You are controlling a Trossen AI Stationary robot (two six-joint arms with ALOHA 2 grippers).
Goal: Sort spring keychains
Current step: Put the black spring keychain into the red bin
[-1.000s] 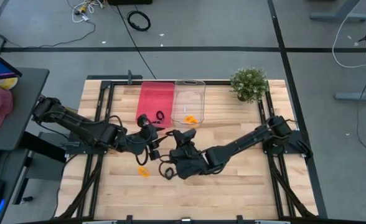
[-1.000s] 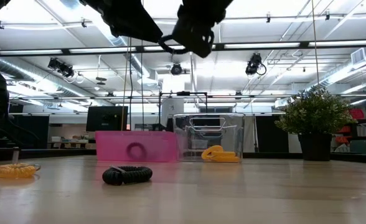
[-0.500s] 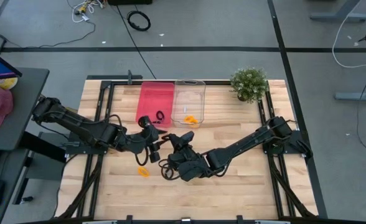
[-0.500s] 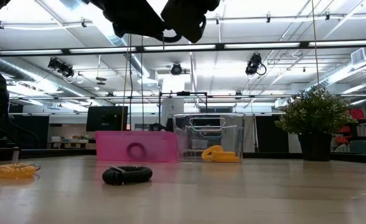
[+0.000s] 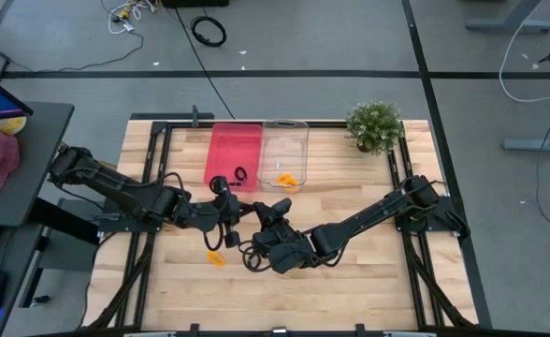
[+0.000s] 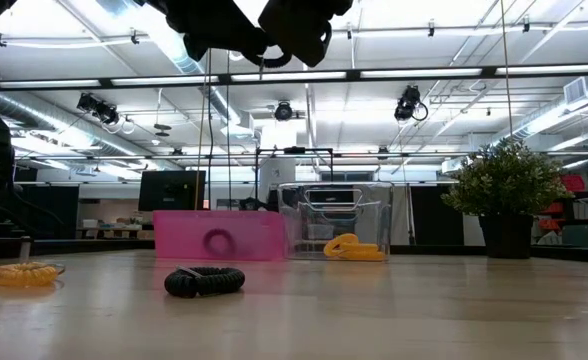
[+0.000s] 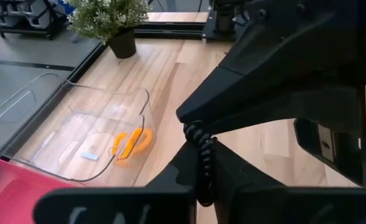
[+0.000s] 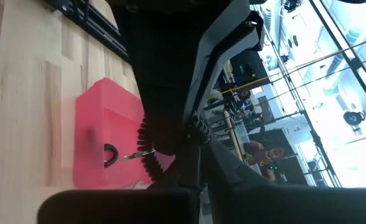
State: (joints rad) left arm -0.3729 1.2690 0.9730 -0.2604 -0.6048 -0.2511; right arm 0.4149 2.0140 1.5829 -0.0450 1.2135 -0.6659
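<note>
A black spring keychain (image 7: 201, 158) hangs high above the table's middle, between my two grippers. My left gripper (image 5: 235, 219) comes from the left and my right gripper (image 5: 256, 227) from the right; both are shut on it. Another black keychain (image 5: 253, 262) and an orange one (image 5: 216, 257) lie flat on the wood near the front. The pink bin (image 5: 234, 154) holds a black keychain (image 5: 240, 174). The clear bin (image 5: 284, 150) holds an orange one (image 5: 285, 179). My left gripper pinches the black coil between its two fingers at the coil's lower stretch (image 7: 203, 180). The fingers come about level from the table's left. The coil is lifted clear of the table. My right gripper holds the coil's other end (image 7: 190, 129) between its fingertips (image 7: 198, 112). It comes from the table's right, opposite the left fingers. The coil spans the short gap between the two grippers.
A potted plant (image 5: 375, 126) stands at the far right corner. The two bins sit side by side at the far edge. In the low view the loose black keychain (image 6: 204, 281) and the orange one (image 6: 22, 272) lie below the grippers. Bare wood lies to the right.
My right gripper has carried the black keychain toward the table's left and a little upward, up to my left gripper. The coil now lies between the left fingers. The keychains on the table have stayed where they were.
</note>
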